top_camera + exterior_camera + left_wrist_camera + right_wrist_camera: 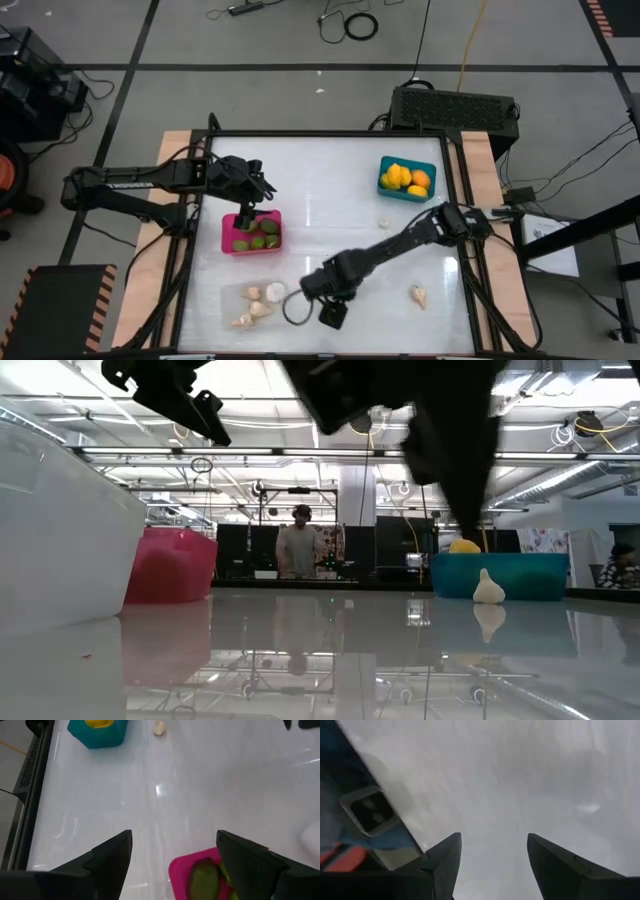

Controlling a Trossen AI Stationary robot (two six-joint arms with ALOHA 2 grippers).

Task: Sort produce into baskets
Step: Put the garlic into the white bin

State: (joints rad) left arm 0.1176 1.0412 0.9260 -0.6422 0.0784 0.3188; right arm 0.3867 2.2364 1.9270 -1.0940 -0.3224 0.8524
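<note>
Left pincer [243,214], which we see released, hangs above the pink basket [229,238]; right pincer [331,313], also released, hovers beside the clear basket [232,300].

Pink bin [250,232]: green fruit; teal bin [406,178]: yellow fruit; clear bin [252,304]: garlic; 2 bulbs loose.

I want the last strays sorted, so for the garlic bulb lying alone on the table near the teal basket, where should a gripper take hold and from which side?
Judging from the high view, the garlic bulb lies free on the white table, apart from the teal basket. The low view shows a wide body narrowing to a tip, so probably come straight down and pinch the wide body, not the tip. The right gripper, open, is on that side.
</note>
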